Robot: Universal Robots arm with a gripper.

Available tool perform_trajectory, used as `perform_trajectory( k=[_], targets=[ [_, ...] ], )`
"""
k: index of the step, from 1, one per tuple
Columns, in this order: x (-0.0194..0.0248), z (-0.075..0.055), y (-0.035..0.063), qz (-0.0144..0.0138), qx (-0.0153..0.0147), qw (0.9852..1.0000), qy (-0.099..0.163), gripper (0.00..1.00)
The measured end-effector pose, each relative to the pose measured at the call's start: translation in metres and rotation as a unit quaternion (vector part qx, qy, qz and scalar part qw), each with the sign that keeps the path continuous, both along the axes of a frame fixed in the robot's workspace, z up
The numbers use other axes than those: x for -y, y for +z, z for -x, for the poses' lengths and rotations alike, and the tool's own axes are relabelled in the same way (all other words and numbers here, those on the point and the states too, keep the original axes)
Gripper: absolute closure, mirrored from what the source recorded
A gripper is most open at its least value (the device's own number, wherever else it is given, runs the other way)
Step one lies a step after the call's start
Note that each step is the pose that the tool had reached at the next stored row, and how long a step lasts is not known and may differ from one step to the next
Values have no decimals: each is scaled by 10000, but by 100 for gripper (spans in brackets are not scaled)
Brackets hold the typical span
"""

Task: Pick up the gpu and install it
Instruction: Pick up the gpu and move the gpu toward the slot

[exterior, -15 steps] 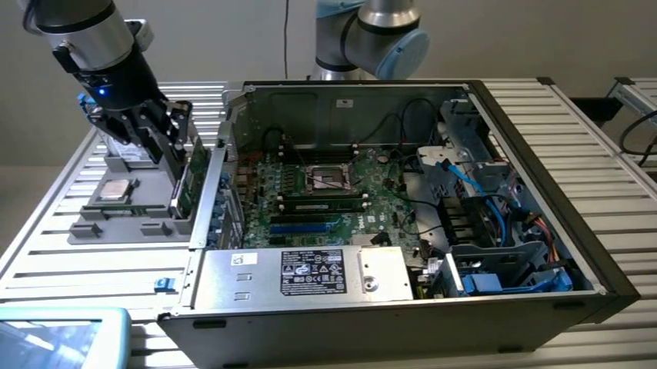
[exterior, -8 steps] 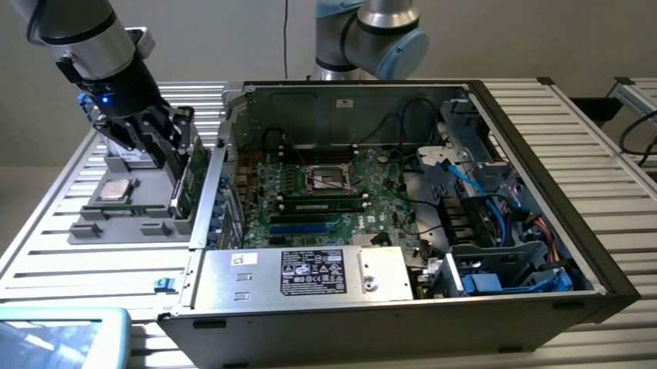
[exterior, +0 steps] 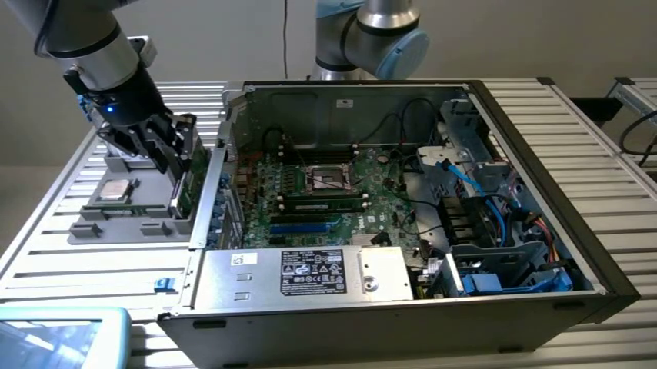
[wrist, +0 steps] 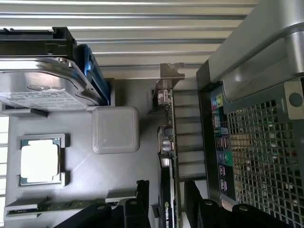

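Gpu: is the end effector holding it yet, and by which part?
Nothing held. The end effector is open, its fingers either side of the gpu, which stands on edge in the tray.

Camera set-up: one wide, one close.
Exterior view sits high, tilted down over open computer case [exterior: 328, 111] and grey tray [exterior: 113, 227]; wrist view hangs close above tray, looking down. Both share tray, gpu [exterior: 188, 181], near side of case.
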State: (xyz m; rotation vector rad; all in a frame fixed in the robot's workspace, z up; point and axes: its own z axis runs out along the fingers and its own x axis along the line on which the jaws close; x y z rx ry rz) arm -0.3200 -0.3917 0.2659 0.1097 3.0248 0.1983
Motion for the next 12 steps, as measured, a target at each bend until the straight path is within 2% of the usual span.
perform_trajectory(
  k=[5,12],
  targets=[
    [7,-1,-40,-57,26,9999,126,56],
    [33,-1,-136,-111,28,9998,157,56]
  ],
)
